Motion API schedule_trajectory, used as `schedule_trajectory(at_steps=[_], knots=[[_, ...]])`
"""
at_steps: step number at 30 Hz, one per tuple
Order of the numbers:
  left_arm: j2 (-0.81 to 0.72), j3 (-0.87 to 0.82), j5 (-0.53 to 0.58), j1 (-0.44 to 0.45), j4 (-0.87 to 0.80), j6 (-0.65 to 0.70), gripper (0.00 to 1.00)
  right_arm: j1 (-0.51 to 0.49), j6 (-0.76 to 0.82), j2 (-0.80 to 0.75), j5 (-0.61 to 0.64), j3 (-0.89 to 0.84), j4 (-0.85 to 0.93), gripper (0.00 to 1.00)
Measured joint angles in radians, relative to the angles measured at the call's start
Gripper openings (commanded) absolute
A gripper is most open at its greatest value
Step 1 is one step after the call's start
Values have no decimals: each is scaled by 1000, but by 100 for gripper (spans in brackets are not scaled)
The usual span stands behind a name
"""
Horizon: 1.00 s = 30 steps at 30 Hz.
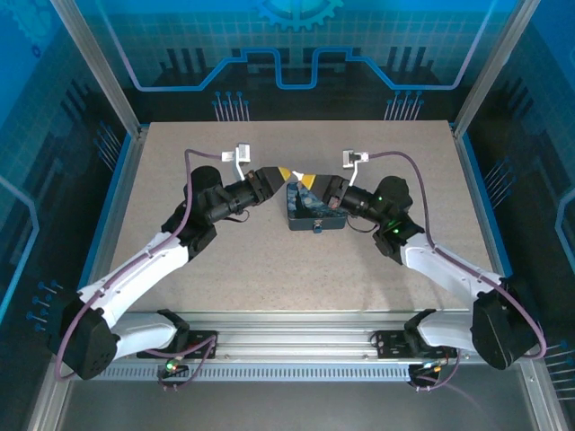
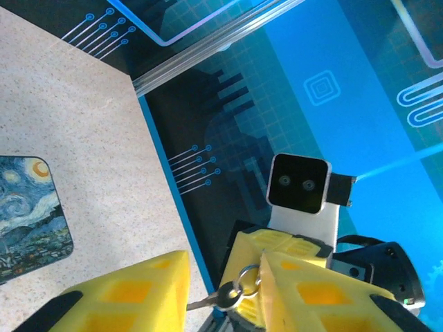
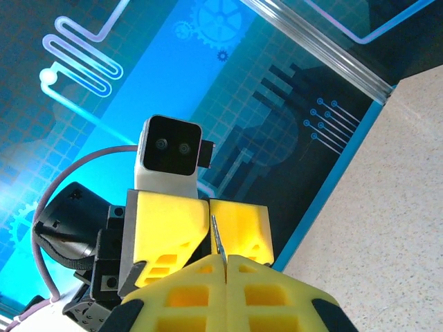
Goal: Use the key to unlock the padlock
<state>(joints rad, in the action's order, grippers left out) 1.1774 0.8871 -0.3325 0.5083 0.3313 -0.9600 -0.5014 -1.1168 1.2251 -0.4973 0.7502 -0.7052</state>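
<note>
The speckled worktop carries a blue swirl-painted tin box near its centre, with the padlock on the box's near side. Above it, the right gripper has its jaws clamped on the key. The left gripper has its jaws apart around the key.

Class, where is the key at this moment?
In the left wrist view the key sits between the open fingers of the left gripper, pinched by the shut right gripper, near the blue tin box.
</note>
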Motion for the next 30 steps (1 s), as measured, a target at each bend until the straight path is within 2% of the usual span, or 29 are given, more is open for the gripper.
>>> schedule_trajectory(at_steps=[6,10,14,20,21,22,30], knots=[[-12,-3,-1,0,-86,34,64,87,77,-82,-7,-10,155,0],[-12,-48,-1,1,-132,54,71,146,196,-120,31,19,380,0],[-9,-121,0,19,-172,72,76,193,340,-115,128,92,609,0],[60,-169,23,109,-192,105,83,234,506,13,315,203,775,0],[76,-174,27,124,-191,107,90,237,521,42,343,213,786,0],[89,-177,33,137,-184,110,91,241,536,72,370,220,793,0],[190,-198,68,204,-120,137,94,252,604,338,543,297,821,0]])
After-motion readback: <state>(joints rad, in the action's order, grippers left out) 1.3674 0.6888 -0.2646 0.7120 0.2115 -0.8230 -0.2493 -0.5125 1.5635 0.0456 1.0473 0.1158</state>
